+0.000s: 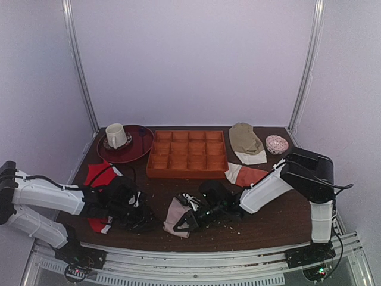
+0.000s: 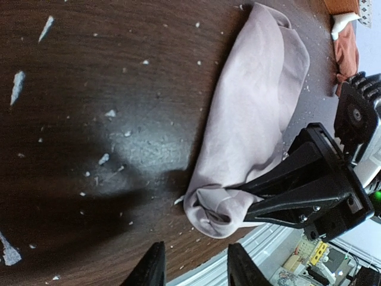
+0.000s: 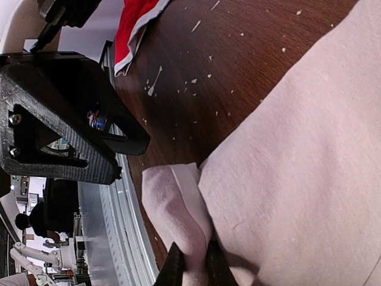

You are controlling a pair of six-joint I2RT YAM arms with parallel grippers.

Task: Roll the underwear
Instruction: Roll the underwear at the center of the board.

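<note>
Now — dark crumb-flecked table [image 1: 271, 226] | pale walls [image 1: 190, 59] | right claw [image 3: 191, 268] pinching underwear [image 2: 256, 113] | left claw [image 2: 196, 255] parted.

right arm [image 1: 268, 189]: white shell, black joints | right tool [image 2: 238, 202]: black, triangular

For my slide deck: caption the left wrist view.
Right gripper pinching the rolled end of the pink underwear; left gripper open over the dark table.

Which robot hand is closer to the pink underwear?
Right. The right gripper is pinching the rolled end of the pinkish-beige underwear, so it is touching it. The left gripper is open, just off to the underwear's left, not touching it.
</note>
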